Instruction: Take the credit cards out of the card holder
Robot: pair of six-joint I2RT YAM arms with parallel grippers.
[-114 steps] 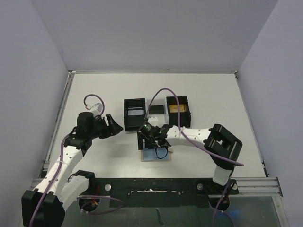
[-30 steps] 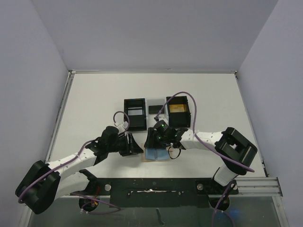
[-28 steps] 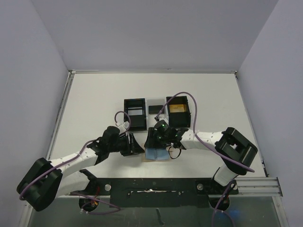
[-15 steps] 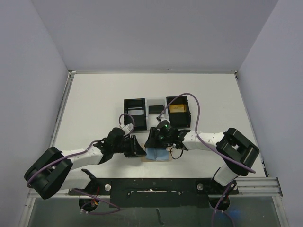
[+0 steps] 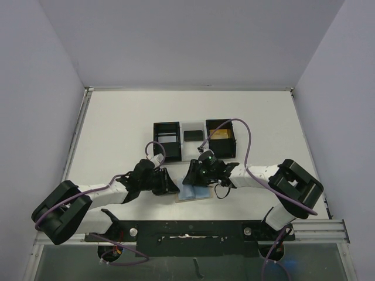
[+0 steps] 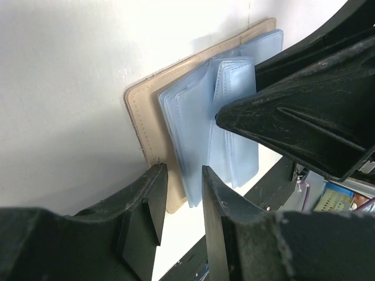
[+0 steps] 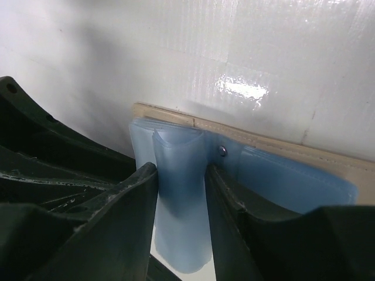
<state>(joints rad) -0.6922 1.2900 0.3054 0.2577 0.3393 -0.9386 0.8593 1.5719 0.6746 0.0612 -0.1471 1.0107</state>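
The card holder (image 5: 194,192) lies open just on the near side of the black tray (image 5: 167,140). Your right gripper (image 7: 180,175) pinches its blue sleeves (image 6: 202,117). Whether your left gripper (image 6: 180,181) clamps the tan edge, I cannot tell. You are at the pocket-opening step, I judge: next, pin the holder and expose a card.

White table (image 5: 117,117), pale lilac walls (image 5: 176,41), even light
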